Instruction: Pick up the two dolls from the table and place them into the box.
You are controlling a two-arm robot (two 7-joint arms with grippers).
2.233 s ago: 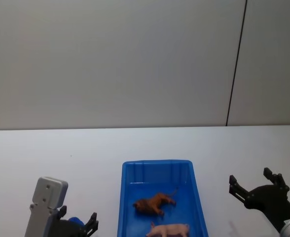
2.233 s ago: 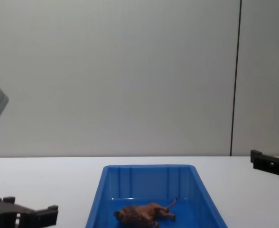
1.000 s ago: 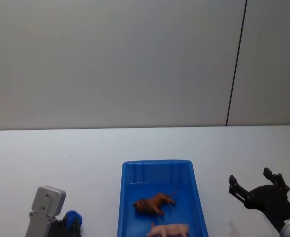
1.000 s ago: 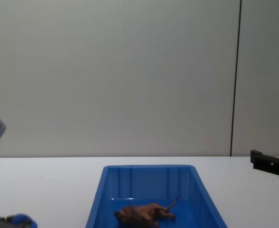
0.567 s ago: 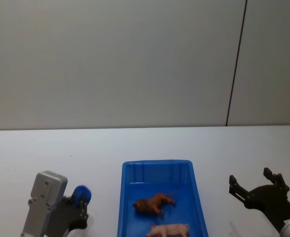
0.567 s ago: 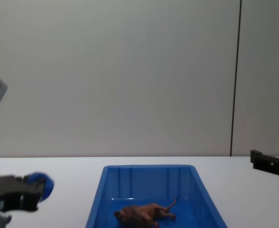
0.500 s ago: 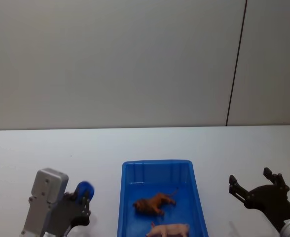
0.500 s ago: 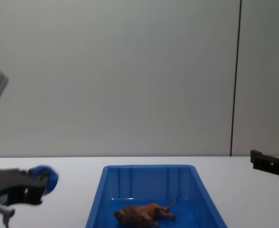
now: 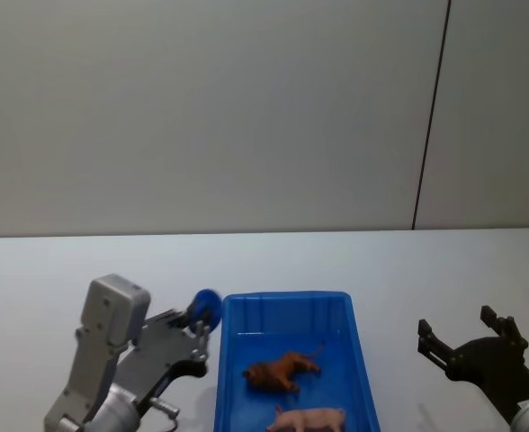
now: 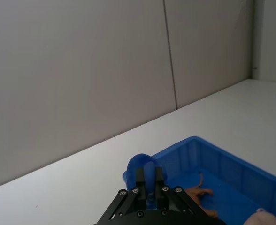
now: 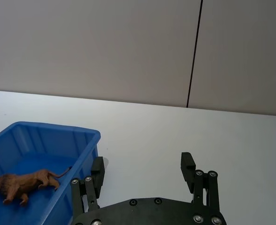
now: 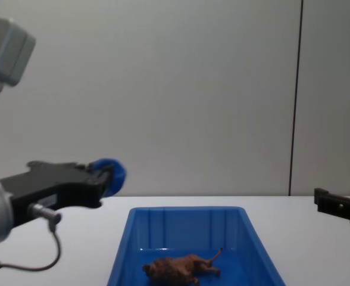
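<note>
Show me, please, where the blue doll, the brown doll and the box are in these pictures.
blue doll (image 12: 111, 173), chest view, its rounded body at the left gripper's tips.
brown doll (image 9: 280, 371), head view, its torso, lying in the box.
box (image 9: 286, 296), head view, its far rim.

blue doll (image 9: 205, 309): bright blue | box (image 9: 231, 360): bright blue | lion doll (image 9: 280, 371): brown | pig (image 9: 309, 419): pink

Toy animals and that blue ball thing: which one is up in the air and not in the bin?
The rounded bright-blue toy, clamped in the left pincer beside the bin's rim. The brown lion and the pink pig lie inside the blue plastic bin.
</note>
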